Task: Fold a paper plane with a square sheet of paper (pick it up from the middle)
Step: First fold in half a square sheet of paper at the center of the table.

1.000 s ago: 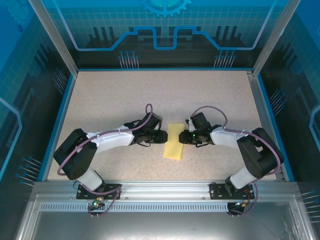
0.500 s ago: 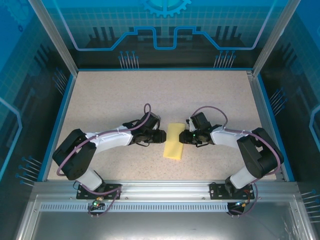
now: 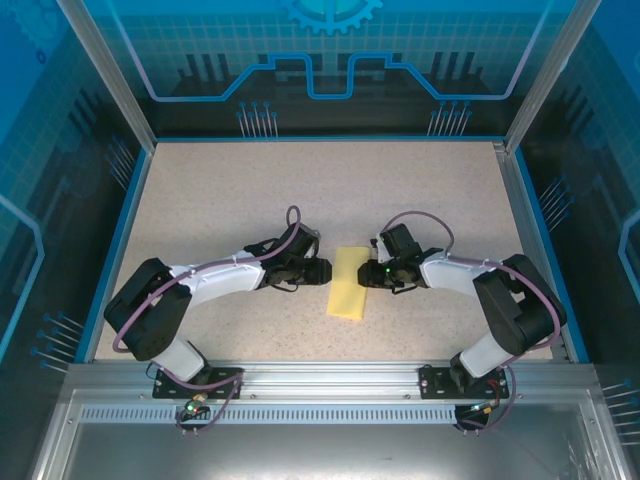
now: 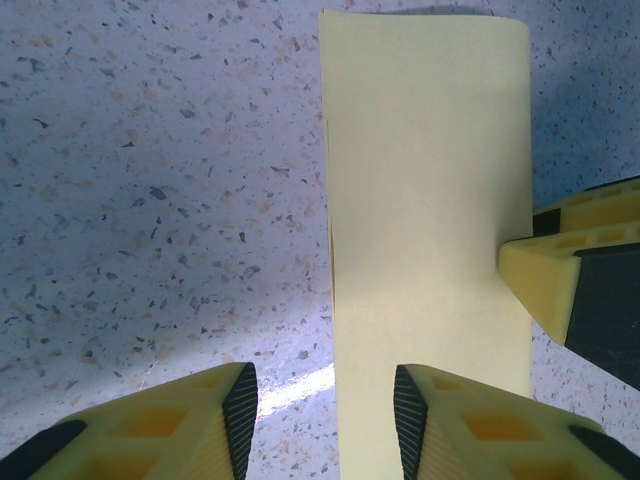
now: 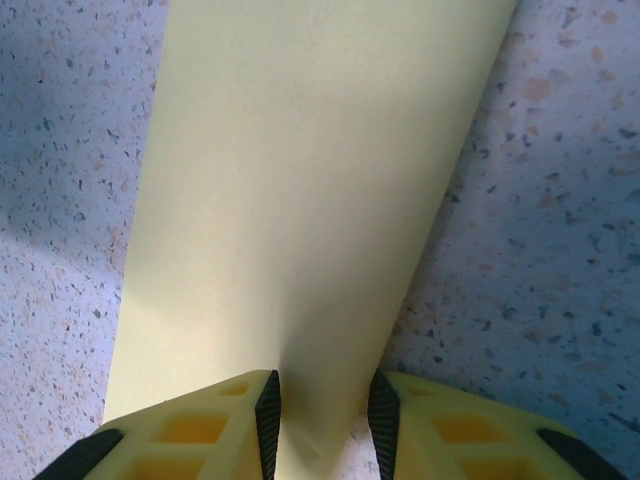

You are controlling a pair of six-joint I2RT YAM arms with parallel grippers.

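The folded square sheet of paper [image 3: 348, 283] lay flat between the grippers. The left gripper [image 4: 325, 390] had its fingers apart at the paper's edge. The right gripper [image 5: 323, 392] had them nearly together, perhaps pinching it. An uneven pull could skew the crease.

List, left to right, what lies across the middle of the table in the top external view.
left arm → left jaws → yellow sheet of paper → right jaws → right arm
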